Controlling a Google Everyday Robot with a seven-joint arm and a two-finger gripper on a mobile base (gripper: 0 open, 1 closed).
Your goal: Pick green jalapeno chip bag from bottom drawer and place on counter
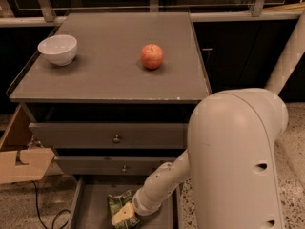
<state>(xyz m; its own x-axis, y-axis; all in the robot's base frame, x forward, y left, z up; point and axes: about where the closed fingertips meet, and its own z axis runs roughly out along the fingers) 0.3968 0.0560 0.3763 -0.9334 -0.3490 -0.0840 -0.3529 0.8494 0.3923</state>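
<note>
- Sitting at your far left, a cardboard box (19, 163) is leaning beside the cabinet, and a dark cable (39, 205) is trailing over the floor below it.
- Resting near the left rear corner of the counter (109, 82), a white bowl (57, 49) is standing upright, well apart from everything else on the top.
- Moving right, you are looking at a red apple (151, 56) sitting alone toward the back of the counter, stem up.
- Below the chipped front edge, the two upper drawers are facing you, the upper knob (116, 138) and the lower knob (124, 168) each showing at mid-front.
- Under them, the bottom drawer (90, 213) is standing pulled out, its flat floor showing.
- Lying on that floor near the middle, the green jalapeno chip bag (116, 202) is sitting crumpled inside the drawer, not on the counter.
- Reaching down into the drawer, the gripper (124, 215) is pressing against the lower right part of the bag; you cannot tell whether it is clamped on the bag or spread apart.
- Running up and right from there, the pale forearm (159, 187) is joining the large rounded arm housing (238, 161), which is filling the right foreground and hiding the cabinet's right side.
</note>
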